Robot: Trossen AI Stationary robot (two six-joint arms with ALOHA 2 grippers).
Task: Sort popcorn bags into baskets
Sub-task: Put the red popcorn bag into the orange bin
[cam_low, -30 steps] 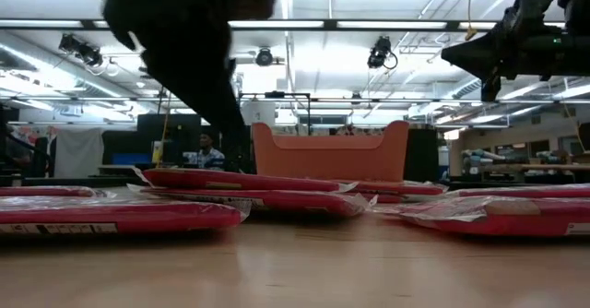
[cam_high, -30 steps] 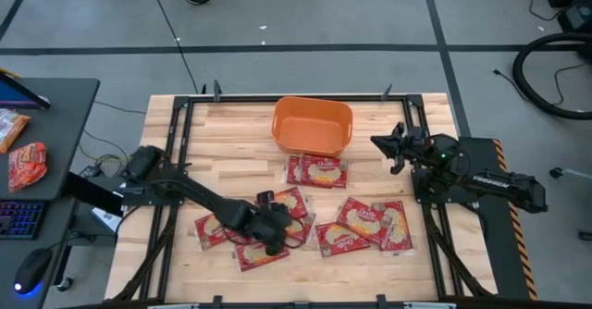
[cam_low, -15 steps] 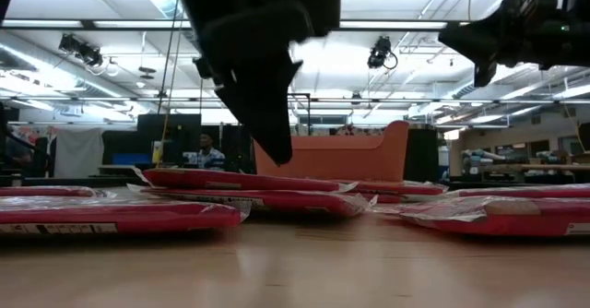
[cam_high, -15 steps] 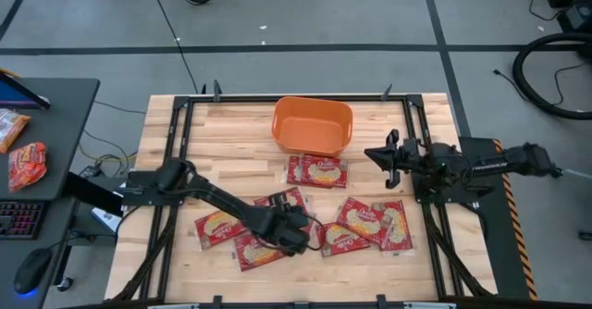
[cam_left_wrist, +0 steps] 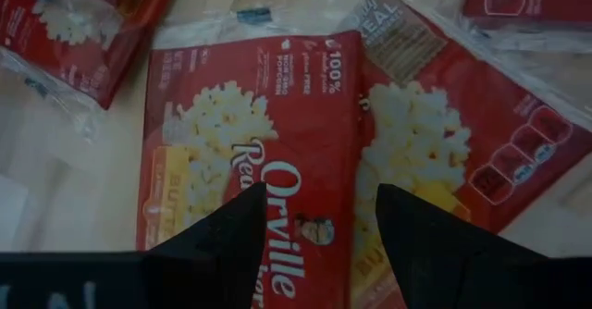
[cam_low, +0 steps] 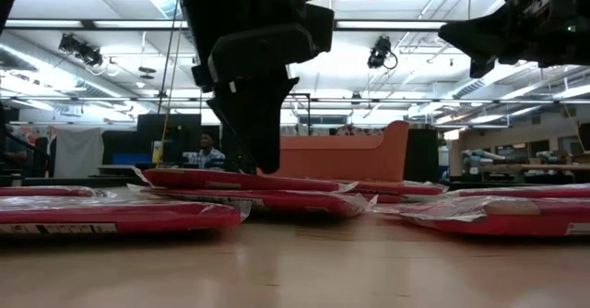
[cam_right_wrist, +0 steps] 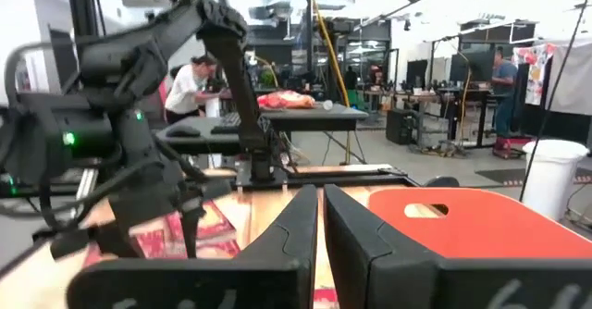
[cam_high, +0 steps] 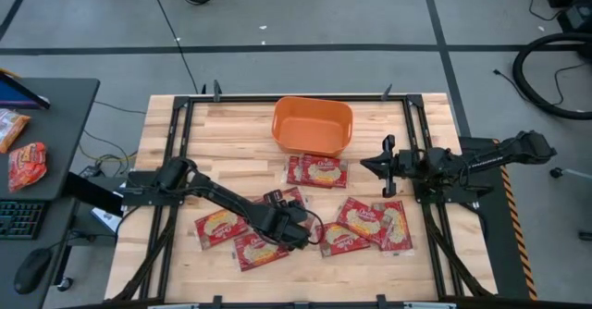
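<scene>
High view: the orange tub (cam_high: 313,126) sits at the far middle of the table (cam_high: 227,142) and looks empty. The red bags lie scattered nearer the front; two lie just in front of the tub, the others in a loose cluster. The left gripper (cam_high: 294,235) is down among that cluster, over the bag (cam_high: 294,204) in the middle of it. The right gripper (cam_high: 377,163) hangs beside the tub's right end, above the table, holding nothing.

Low view: the left arm's dark gripper (cam_low: 247,137) comes down onto the top bag (cam_low: 241,180) of a low stack, tips at or just above its surface; I cannot tell whether they touch. The tub (cam_low: 332,157) stands behind the stack.

Left wrist view: the two fingers (cam_left_wrist: 242,238) stand well apart, straddling the right edge of a bag (cam_left_wrist: 250,166) that partly overlaps a second one. Nothing is gripped yet.

Right wrist view: the right fingers (cam_right_wrist: 301,226) are pressed together, empty, with the tub (cam_right_wrist: 462,222) just beyond them.

The step in hand looks like the pick of a first bag. Next, the left gripper probably needs to press down, close on this flat packet alone without dragging its neighbour, then lift and carry it to the tub.
</scene>
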